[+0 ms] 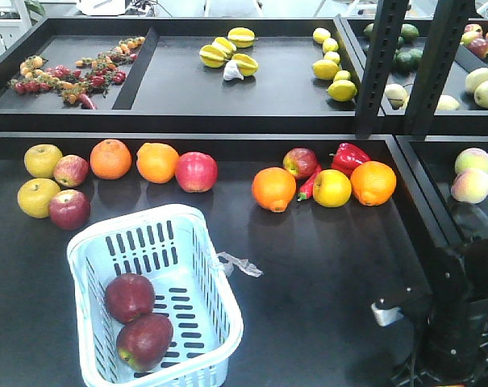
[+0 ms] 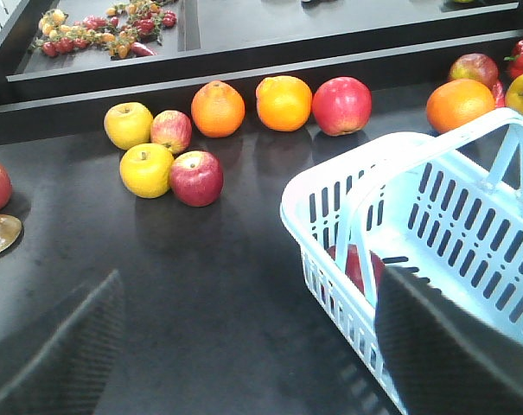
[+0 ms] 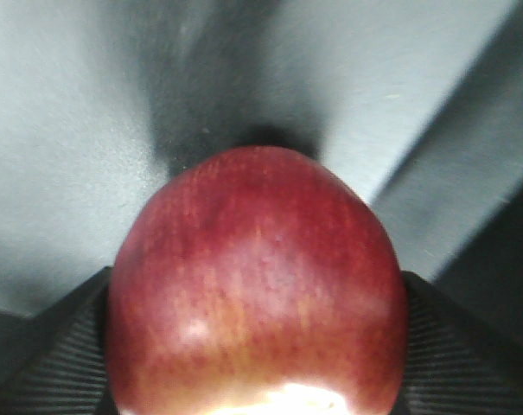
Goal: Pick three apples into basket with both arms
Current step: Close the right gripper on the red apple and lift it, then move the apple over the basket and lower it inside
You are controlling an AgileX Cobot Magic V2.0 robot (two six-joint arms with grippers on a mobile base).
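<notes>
1. The white basket sits at the front left of the black table, with two dark red apples lying inside, touching each other.
2. The right gripper is clamped on a third red apple, its ribbed pads pressed against both sides.
3. The left gripper hangs with its fingers spread wide apart, holding nothing, just beside the basket's near corner.
4. Oranges and other fruit line the table's back edge.

Black ribbed pads on hand
</notes>
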